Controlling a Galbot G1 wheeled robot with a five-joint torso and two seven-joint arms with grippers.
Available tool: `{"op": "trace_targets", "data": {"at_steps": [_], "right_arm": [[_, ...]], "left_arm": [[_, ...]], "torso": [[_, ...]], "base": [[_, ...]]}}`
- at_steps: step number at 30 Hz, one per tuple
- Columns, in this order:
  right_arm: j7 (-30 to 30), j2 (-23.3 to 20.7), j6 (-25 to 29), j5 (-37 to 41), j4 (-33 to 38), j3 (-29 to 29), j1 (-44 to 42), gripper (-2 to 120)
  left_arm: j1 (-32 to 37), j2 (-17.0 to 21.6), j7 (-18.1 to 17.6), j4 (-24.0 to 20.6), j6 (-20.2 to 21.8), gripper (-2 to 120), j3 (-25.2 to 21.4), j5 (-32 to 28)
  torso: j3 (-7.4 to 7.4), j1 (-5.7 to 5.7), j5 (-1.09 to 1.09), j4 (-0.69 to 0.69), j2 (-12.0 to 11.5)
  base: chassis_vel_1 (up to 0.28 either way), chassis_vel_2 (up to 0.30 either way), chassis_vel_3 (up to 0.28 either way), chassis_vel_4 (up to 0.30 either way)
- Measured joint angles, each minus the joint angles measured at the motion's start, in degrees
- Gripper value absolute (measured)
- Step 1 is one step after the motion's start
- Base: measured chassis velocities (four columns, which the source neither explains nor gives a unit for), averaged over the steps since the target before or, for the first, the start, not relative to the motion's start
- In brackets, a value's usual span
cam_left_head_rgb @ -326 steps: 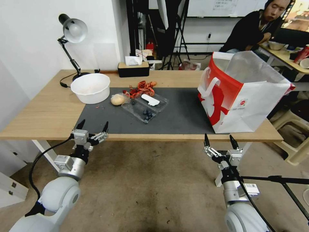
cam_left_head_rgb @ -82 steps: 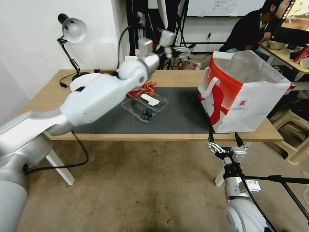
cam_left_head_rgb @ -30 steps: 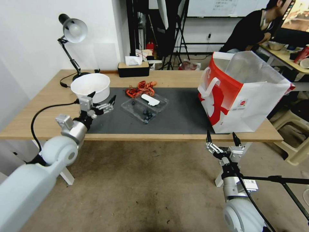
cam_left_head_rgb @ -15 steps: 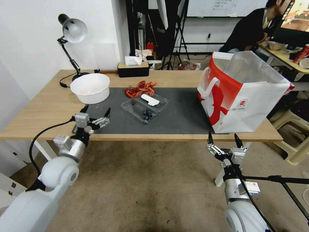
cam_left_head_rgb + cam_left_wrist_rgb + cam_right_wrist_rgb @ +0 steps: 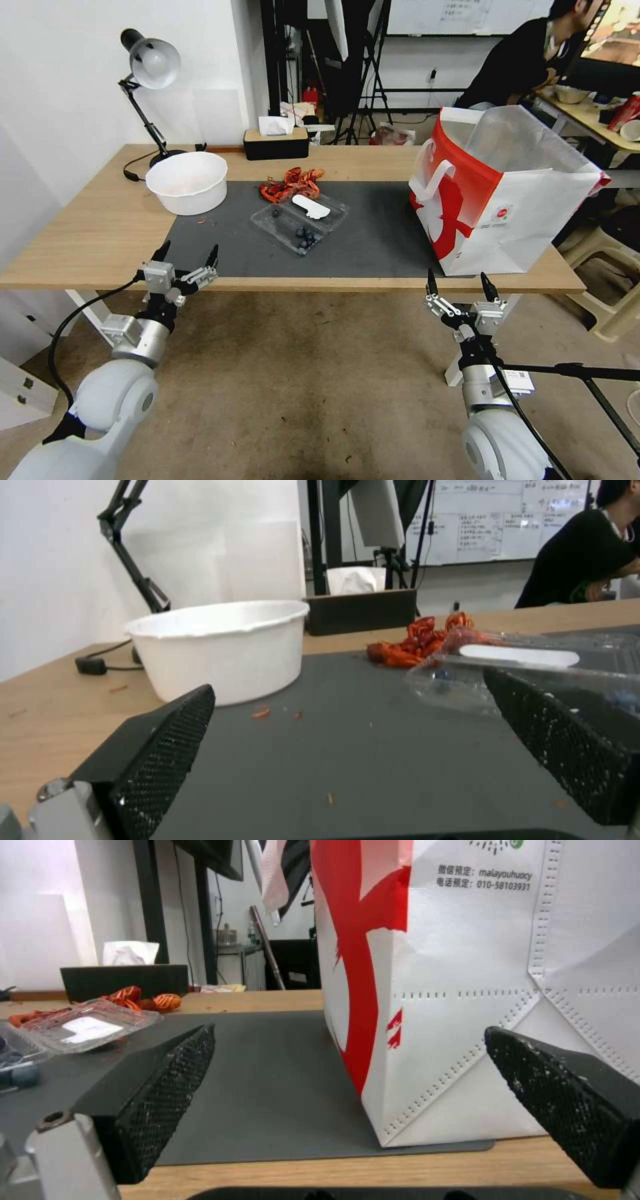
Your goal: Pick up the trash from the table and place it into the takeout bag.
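Table (image 5: 100, 227), blueberries in clear tray (image 5: 298, 222)

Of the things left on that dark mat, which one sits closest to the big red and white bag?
The clear plastic tray holding blueberries, with a white label on its lid. The red crayfish shells lie beyond it toward the tissue box, and the white bowl is farthest.

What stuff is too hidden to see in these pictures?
- Inside of the takeout bag: head view, its own tall walls hide the bottom.
- Inside of the white bowl: left wrist view, the camera sits below the rim.
- Clear plastic tray: left wrist view, partly behind a finger of the left gripper.
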Motion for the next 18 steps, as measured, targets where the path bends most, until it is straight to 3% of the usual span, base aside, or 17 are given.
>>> {"op": "trace_targets", "data": {"at_steps": [10,18], "right_arm": [[-0.41,-0.1,-0.2,-0.07,-0.36,-0.07,0.49,100],[-0.65,0.2,-0.21,-0.28,-0.65,-0.12,0.91,100]], "left_arm": [[3.94,-3.12,0.8,-0.11,-2.16,100,-0.92,1.1],[4.77,-3.41,1.12,0.21,-3.2,100,-1.22,1.34]], "torso": [[0.0,0.0,0.0,0.0,0.0],[0.0,0.01,0.0,0.0,0.0]], "base": [[0.0,0.0,0.0,0.0],[0.0,0.0,0.0,0.0]]}}
